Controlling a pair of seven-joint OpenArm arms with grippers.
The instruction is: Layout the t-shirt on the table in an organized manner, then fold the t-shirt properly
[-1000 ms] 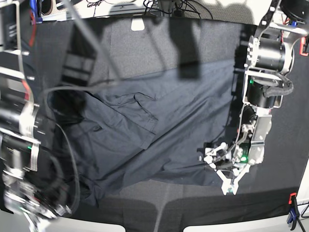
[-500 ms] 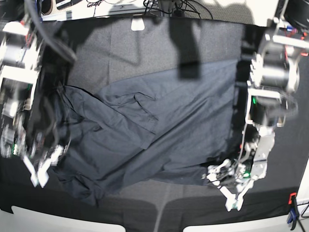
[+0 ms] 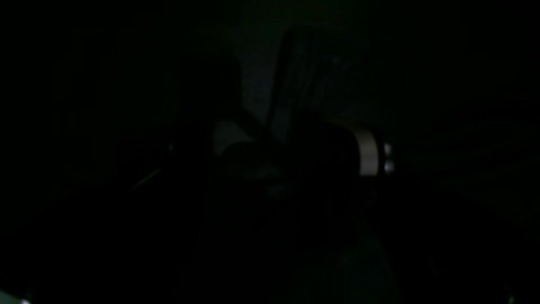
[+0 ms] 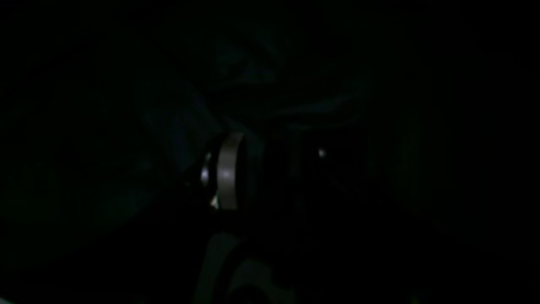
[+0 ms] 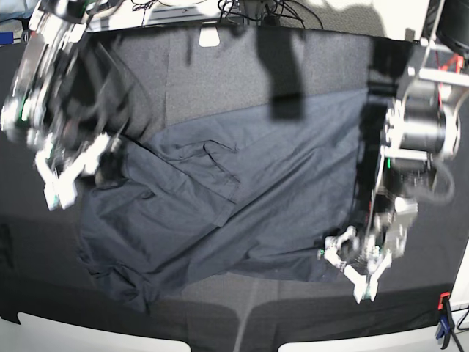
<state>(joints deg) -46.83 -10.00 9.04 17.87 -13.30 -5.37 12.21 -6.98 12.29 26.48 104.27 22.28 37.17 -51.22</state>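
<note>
T-shirt (image 5: 242,198) lies rumpled mid-tabletop (image 5: 220,73). Left end effector (image 5: 359,268), jaws apart, sits at its near hem; right end effector (image 5: 69,172): grip unclear. Uneven pulling risks bunching.

From my seat, a tangle of black cables (image 5: 253,9) lay along the top edge of the frame — a small white tag (image 5: 209,37) just below it, and an orange-and-blue clamp (image 5: 444,317) sat bottom right.
</note>
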